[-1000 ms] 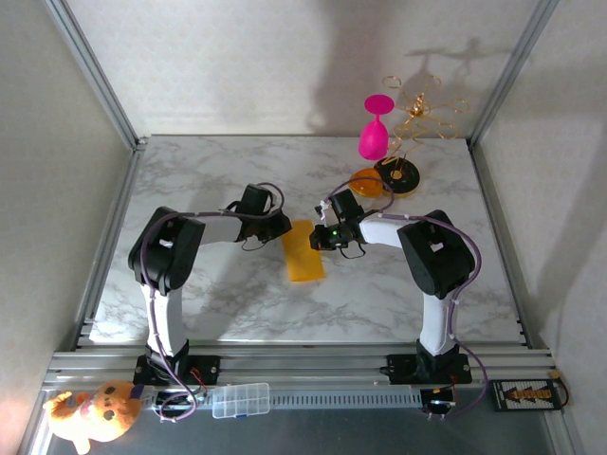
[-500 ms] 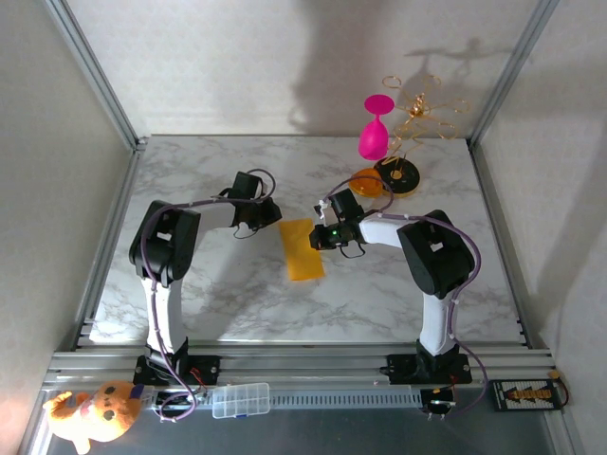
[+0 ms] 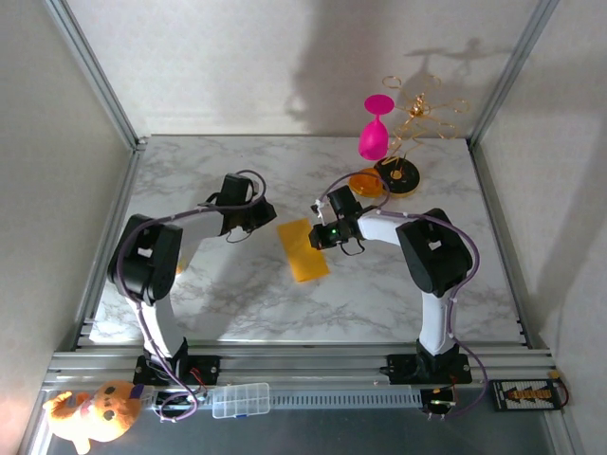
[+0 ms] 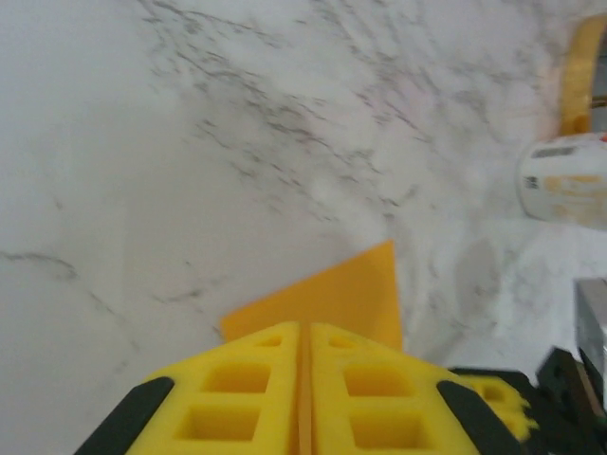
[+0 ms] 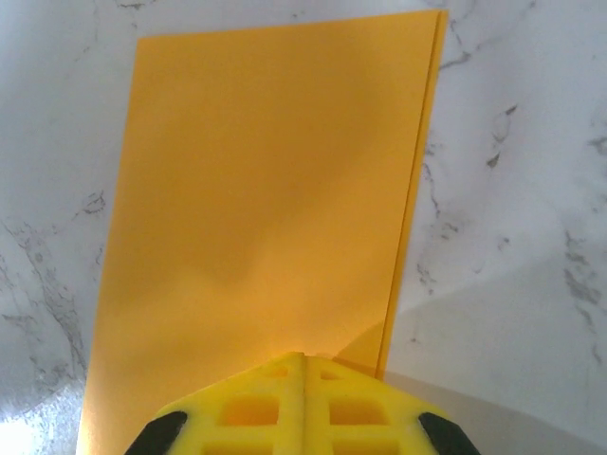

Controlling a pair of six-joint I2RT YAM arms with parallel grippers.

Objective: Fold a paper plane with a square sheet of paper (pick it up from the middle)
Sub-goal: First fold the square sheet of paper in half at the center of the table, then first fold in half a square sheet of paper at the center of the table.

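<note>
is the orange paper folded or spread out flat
Folded: the thin yellow-orange paper sheet is a narrow rectangle, with doubled edges showing along one long side.

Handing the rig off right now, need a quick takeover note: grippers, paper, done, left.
Left gripper: shut, empty, just short of a corner of the paper, on its left side.
Right gripper: shut, tips at the paper's right edge; whether it pinches the paper is unclear.
Paper: flat on the table, mid-table between the arms.
Done: folded in half into a rectangle, two layers.
Left: pointed nose and wing folds; no plane shape yet.
</note>
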